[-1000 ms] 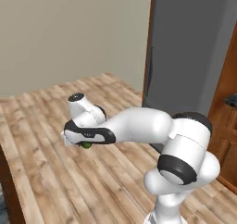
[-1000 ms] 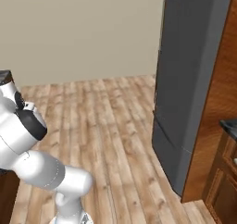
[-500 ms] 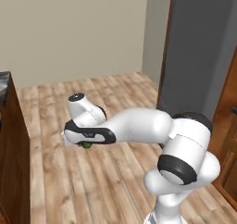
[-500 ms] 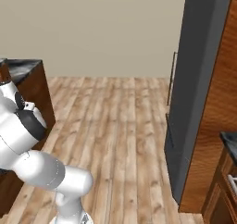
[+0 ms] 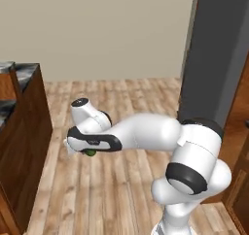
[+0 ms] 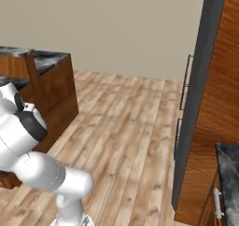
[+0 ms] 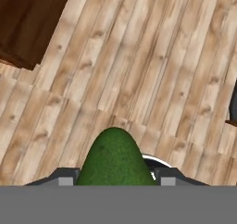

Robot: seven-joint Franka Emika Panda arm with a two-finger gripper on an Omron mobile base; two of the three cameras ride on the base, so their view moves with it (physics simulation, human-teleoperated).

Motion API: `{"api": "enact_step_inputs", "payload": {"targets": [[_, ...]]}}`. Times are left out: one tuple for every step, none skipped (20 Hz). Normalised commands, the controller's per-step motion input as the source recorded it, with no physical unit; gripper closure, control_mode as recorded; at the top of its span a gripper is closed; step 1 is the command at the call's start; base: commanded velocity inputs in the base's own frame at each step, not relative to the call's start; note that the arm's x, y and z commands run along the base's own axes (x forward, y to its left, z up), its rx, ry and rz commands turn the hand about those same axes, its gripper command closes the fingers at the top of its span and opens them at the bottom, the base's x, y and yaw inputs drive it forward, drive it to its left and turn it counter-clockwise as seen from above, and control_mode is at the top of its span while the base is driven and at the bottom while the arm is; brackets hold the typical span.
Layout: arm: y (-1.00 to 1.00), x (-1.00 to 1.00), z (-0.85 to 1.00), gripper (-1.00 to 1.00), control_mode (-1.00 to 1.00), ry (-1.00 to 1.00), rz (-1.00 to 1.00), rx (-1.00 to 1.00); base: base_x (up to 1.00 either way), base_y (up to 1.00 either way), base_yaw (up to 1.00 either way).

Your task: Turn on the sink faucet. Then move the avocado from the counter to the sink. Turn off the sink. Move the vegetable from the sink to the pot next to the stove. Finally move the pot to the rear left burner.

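Note:
The avocado [image 7: 115,157], dark green and pear-shaped, sits between my gripper's [image 7: 115,180] two dark fingertips [image 7: 65,181] in the hand view, narrow end pointing away. From the left base view, a green bit of the avocado [image 5: 90,153] peeks out under the gripper [image 5: 86,151], which hangs over the wood floor with the arm folded across to the left. The gripper is shut on the avocado. A dark-topped wooden counter [image 5: 22,73] stands left of the gripper, and the counter [image 6: 49,61] appears at the left in the right base view.
A tall dark grey fridge [image 5: 219,59] rises on the right, with wooden cabinet panels [image 6: 221,71] beside it. A second dark countertop [image 6: 228,159] lies at the lower right. Light plank floor [image 6: 126,127] stretches to the beige wall. A brown cabinet corner [image 7: 28,19] is at the upper left in the hand view.
The whole picture has shifted as the base moves: the dark-topped counter has come into view on the left and the fridge has slid right. The arm keeps its pose, avocado still held.

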Motion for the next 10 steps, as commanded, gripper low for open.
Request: {"api": "enact_step_inputs", "payload": {"targets": [[0.0, 0.0, 0.0, 1.0, 1.0, 0.0, 0.0, 0.0, -0.39, -0.55, 0.4], [0.0, 0.0, 0.0, 1.0, 1.0, 0.0, 0.0, 0.0, -0.38, -0.47, 0.41], [0.0, 0.0, 0.0, 1.0, 1.0, 0.0, 0.0, 0.0, -0.36, -0.39, 0.41], [0.0, 0.0, 0.0, 1.0, 1.0, 0.0, 0.0, 0.0, -0.35, -0.33, 0.42], [0.0, 0.0, 0.0, 1.0, 1.0, 0.0, 0.0, 0.0, -0.35, -0.29, 0.42], [0.0, 0.0, 0.0, 1.0, 1.0, 0.0, 0.0, 0.0, -0.33, -0.23, 0.43], [0.0, 0.0, 0.0, 1.0, 1.0, 0.0, 0.0, 0.0, -0.31, -0.19, 0.43], [0.0, 0.0, 0.0, 1.0, 1.0, 0.0, 0.0, 0.0, -0.31, -0.13, 0.43], [0.0, 0.0, 0.0, 1.0, 1.0, 0.0, 0.0, 0.0, -0.28, -0.06, 0.42], [0.0, 0.0, 0.0, 1.0, 1.0, 0.0, 0.0, 0.0, -0.27, -0.04, 0.42]]}}
